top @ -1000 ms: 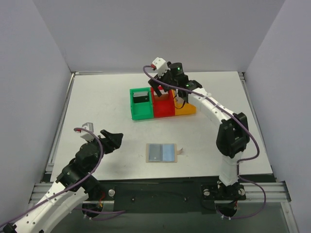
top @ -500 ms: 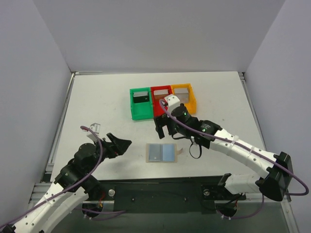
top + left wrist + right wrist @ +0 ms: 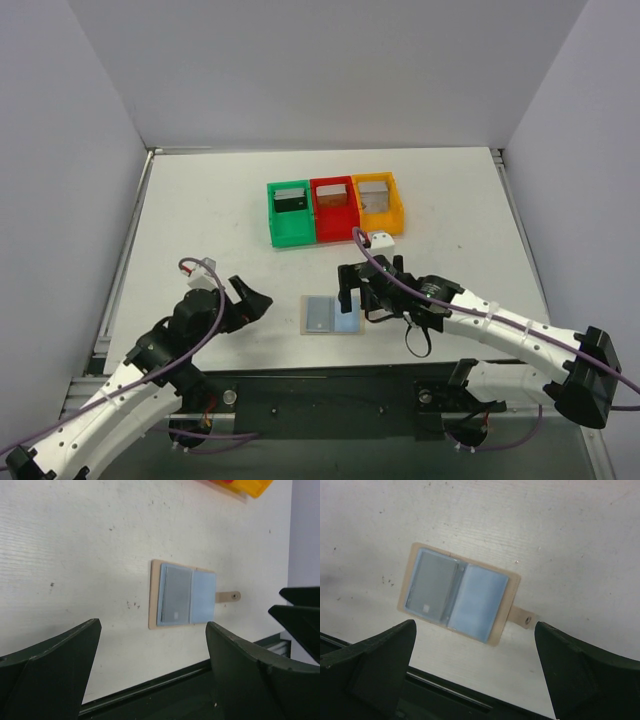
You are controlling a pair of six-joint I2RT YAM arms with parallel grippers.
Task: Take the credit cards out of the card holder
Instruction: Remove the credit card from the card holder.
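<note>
Top external view: the card holder (image 3: 333, 315) lies open and flat on the worktop (image 3: 200, 220), at six o'clock from the red bin (image 3: 333, 222). From the right wrist, its left pocket looks darker, and I take that for a grey card (image 3: 431, 587) lying in it. The right pocket looks pale and bare, and a small tab (image 3: 522, 616) sticks out at three o'clock.

The right hand (image 3: 362, 288) hangs over the holder's three o'clock edge, fingers spread wide and holding nothing. The left hand (image 3: 255, 295) waits at nine o'clock, near but apart, also spread and holding nothing.

Further out at twelve o'clock, the green bin (image 3: 290, 232), the red bin and the orange bin (image 3: 380, 218) each hold one of the cards (image 3: 290, 199).

I judge this to be the reach for the last card. The next move calls for one hand pinning the holder while the other slides the thin card out by its edge.
</note>
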